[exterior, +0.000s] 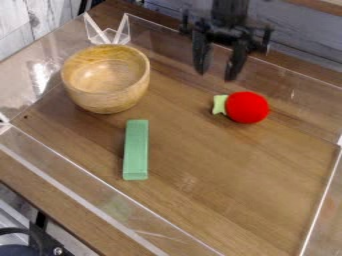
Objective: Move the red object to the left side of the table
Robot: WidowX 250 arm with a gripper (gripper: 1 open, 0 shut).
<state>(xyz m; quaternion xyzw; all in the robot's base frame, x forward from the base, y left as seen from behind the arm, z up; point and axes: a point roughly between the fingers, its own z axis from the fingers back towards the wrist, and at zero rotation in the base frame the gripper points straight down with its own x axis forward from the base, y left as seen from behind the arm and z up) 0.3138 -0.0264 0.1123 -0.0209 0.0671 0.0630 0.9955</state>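
Note:
The red object (245, 106), a small round toy fruit with a green leafy tip on its left, lies on the right part of the wood-grain table (227, 170). My gripper (219, 66) hangs above and behind it, toward the upper left, pointing down. Its two dark fingers stand apart, open, with nothing between them.
A wooden bowl (106, 78) sits at the left rear. A flat green block (136, 149) lies in front of it, near the table's middle. Clear plastic walls (60, 40) edge the tabletop.

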